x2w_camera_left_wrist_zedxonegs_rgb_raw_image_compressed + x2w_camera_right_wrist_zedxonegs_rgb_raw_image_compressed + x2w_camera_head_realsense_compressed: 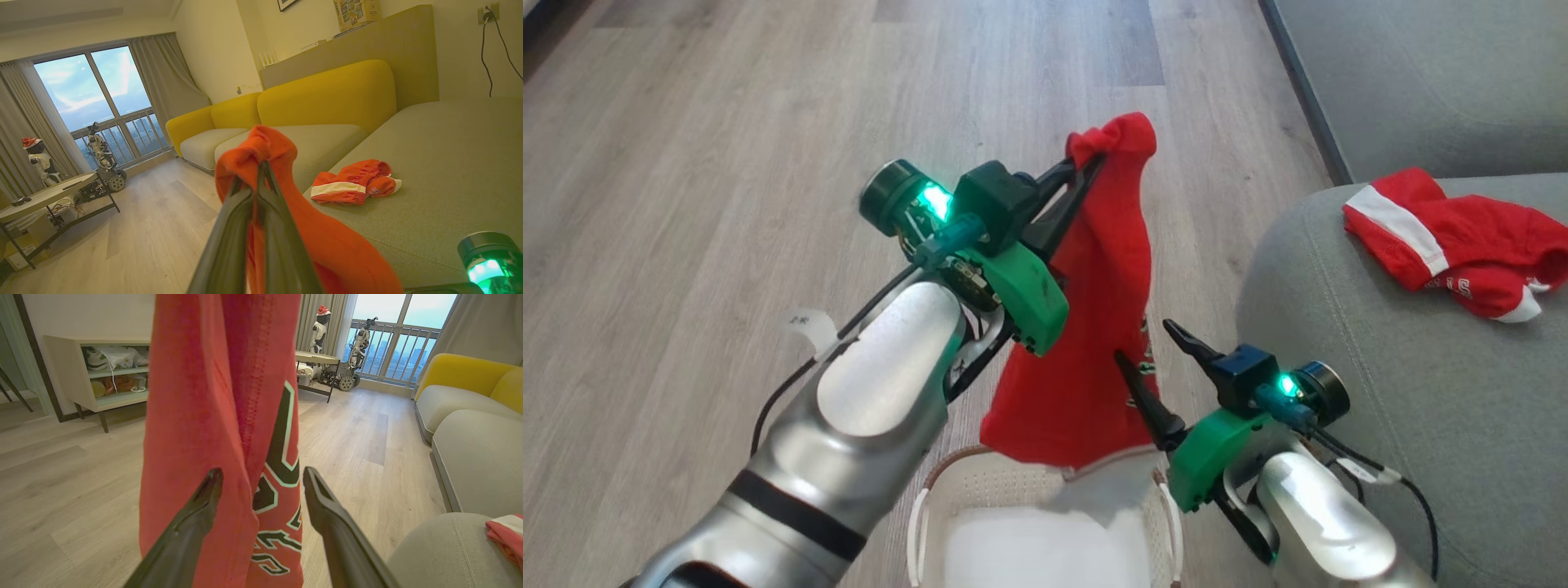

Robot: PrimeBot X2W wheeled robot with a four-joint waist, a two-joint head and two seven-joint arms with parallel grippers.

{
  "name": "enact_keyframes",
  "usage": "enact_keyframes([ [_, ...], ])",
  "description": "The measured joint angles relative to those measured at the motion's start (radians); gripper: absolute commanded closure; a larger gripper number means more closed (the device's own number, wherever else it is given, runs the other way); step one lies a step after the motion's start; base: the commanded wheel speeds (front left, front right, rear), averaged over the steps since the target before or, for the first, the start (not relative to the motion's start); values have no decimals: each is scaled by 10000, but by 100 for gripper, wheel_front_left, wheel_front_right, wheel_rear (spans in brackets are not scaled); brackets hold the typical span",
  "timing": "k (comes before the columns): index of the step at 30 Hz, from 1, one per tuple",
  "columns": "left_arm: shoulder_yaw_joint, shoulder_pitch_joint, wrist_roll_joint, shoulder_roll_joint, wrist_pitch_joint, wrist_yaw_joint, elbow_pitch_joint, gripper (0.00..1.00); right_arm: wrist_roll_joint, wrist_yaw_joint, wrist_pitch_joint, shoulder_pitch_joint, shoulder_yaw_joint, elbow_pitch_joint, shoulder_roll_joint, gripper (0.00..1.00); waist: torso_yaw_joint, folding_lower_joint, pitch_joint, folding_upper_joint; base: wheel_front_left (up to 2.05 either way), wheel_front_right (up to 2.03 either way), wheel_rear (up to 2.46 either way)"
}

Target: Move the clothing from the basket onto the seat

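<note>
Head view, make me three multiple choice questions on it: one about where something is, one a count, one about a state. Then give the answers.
1. Where do the red shorts lie?
A. In the basket
B. On the floor
C. On the seat

2. How many red garments are there?
A. One
B. Two
C. Three

3. What is the left claw doing?
A. Shut on the jersey
B. Standing open and empty
C. Shut on a basket handle

Answers:
1 C, the shorts rest on top of the grey seat.
2 B, there is one hanging jersey plus the shorts.
3 A, it pinches the jersey's top fold and the cloth hangs from it.
</note>
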Motion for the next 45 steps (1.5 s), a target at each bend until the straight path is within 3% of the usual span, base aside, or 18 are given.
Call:
enact_keyframes([
  [9, -857, 0, -518, -4, -67, 171, -299, 100, 36, 0, 0, -732, 140, 1214, -15, 0, 420, 0, -22, 0, 0, 0, 0],
  [13, -1162, 0, -719, -4, -69, 280, -522, 100, 575, 0, 0, -1140, 955, 1712, -54, 0, 615, 0, 8, 0, 0, 0, 0],
  [14, -1218, 0, -769, -6, -71, 318, -554, 100, 738, 0, 0, -1244, 1147, 1818, -48, 6, 653, 0, 21, 0, 0, 0, 0],
  [16, -1256, -2, -861, 0, -94, 359, -629, 100, 995, 0, 0, -1468, 1367, 1985, -52, 56, 708, 0, 58, 0, 0, 0, 0],
  [17, -1296, -10, -863, 0, -136, 403, -656, 100, 1093, 0, 0, -1575, 1429, 2050, -52, 75, 730, 0, 76, 0, 0, 0, 0],
  [18, -1350, -22, -909, 0, -161, 435, -675, 100, 1158, 0, 0, -1681, 1492, 2109, -52, 75, 751, 0, 93, 0, 0, 0, 0],
  [19, -1400, -40, -959, 0, -161, 441, -675, 100, 1212, 0, 0, -1766, 1549, 2138, -54, 100, 767, 0, 107, 0, 0, 0, 0],
  [28, -1231, -151, -1225, 63, -324, 713, -219, 100, 1469, 0, 0, -1897, 1569, 1973, -54, 100, 657, 0, 215, 0, 0, 0, 0],
  [30, -1124, -144, -1298, 148, -420, 802, -79, 51, 1452, 0, 0, -1886, 1356, 1845, -54, 100, 576, 1, 239, 0, 0, 0, 0],
  [31, -1097, -127, -1329, 192, -449, 830, -13, 19, 1442, 0, 0, -1884, 1239, 1764, -59, 100, 529, 1, 251, 0, 0, 0, 0],
  [32, -1068, -105, -1371, 228, -474, 880, 48, 0, 1386, 0, 0, -1883, 1106, 1676, -63, 100, 477, 1, 262, 0, 0, 0, 0],
  [45, -742, 1584, -1563, 727, -685, 1108, 616, 0, 558, 0, 0, -1387, -982, 449, -456, 100, -684, 1, 388, 0, 0, 0, 0],
])
